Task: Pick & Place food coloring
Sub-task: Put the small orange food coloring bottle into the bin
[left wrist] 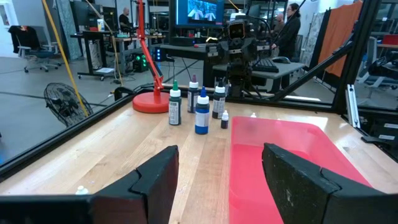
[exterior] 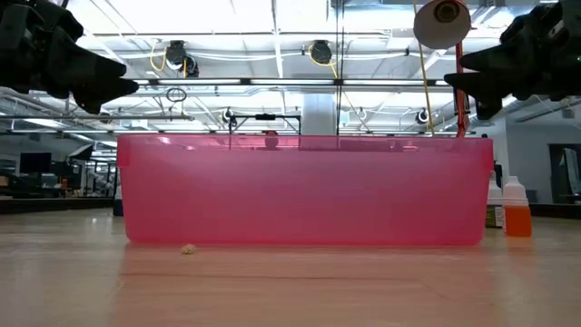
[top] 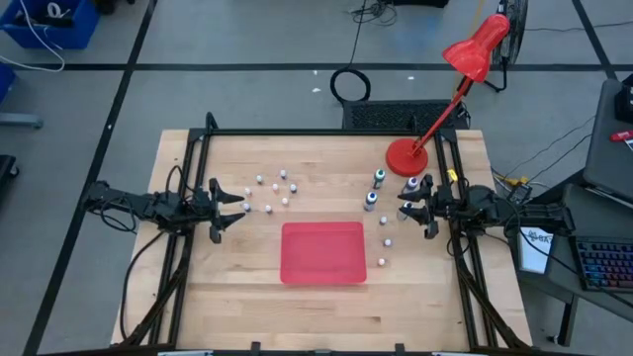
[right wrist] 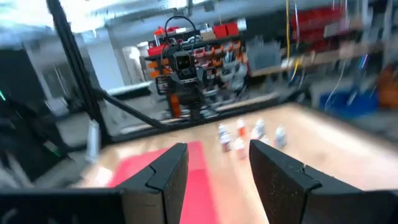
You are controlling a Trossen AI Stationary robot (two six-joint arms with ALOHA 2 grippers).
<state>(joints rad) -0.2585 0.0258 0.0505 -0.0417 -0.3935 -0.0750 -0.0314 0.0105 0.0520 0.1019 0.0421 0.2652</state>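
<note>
Food coloring bottles (top: 377, 190), small and dark-bodied with coloured caps, stand on the wooden worktop (top: 237, 277) between the red lamp base (top: 406, 156) and the flat red plastic tray (top: 322, 252). Left end effector (top: 243, 206) and right end effector (top: 403, 209) hover released, fingers parted, empty.

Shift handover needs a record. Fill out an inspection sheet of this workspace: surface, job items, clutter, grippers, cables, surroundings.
Surface: wooden table, bare between items.
Job items: food coloring bottles in two loose groups, small ones toward the left arm, larger dark ones toward the right arm; red tray central, no bottles seen inside.
Clutter: red desk lamp standing on the table.
Grippers: left gripper open, holding nothing; right gripper open, holding nothing.
Cables: black coil on the floor.
Surroundings: keyboard beside the table.
</note>
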